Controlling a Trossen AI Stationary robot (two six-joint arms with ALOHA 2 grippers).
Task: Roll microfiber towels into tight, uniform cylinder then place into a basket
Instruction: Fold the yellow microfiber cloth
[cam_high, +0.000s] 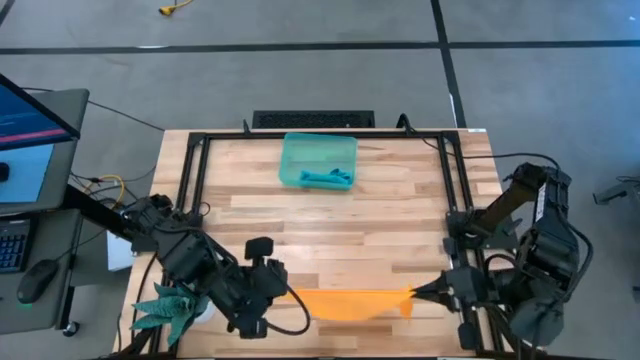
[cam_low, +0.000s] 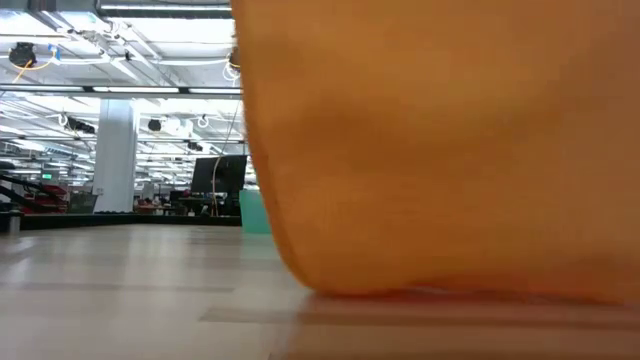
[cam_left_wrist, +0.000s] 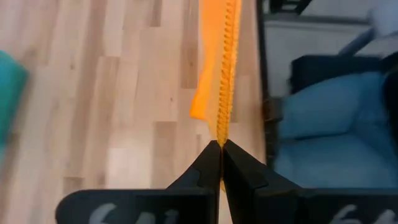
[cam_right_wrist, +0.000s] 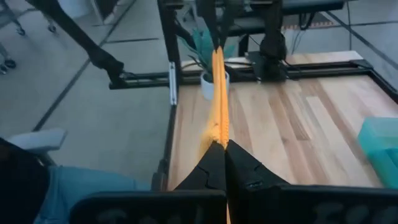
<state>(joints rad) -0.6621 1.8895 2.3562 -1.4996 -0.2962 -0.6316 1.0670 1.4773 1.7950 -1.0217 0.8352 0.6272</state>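
The orange-yellow towel (cam_high: 352, 303) hangs stretched along the near edge of the wooden worktop (cam_high: 330, 225), pulled into a long narrow band between the two arms. In the low view it fills most of the picture as a broad orange sheet (cam_low: 440, 150) whose lower edge reaches the boards.

The left pincer (cam_high: 283, 294) sits at the near left of the worktop, its arm reaching in low from the left side. Its fingers are clenched on one end of the towel; the left wrist view shows the two dark tips (cam_left_wrist: 211, 163) pressed together with the gathered orange edge (cam_left_wrist: 222, 68) running straight out from between them.

The right pincer (cam_high: 418, 293) is at the near right, its arm folded in from the right edge. It is likewise clamped on the other end of the towel, the fingers (cam_right_wrist: 214, 163) meeting with the cloth (cam_right_wrist: 217, 93) running away from them toward the left arm.

Just beside the left arm, at the near left corner, stands a green spiky-leaved plant (cam_high: 165, 305) in a white pot.

Farther back, near the middle of the far edge, sits the translucent teal-green basket (cam_high: 293, 160). Inside it, toward its near right side, lies the teal-blue towel (cam_high: 328, 178), bunched into a loose long shape.
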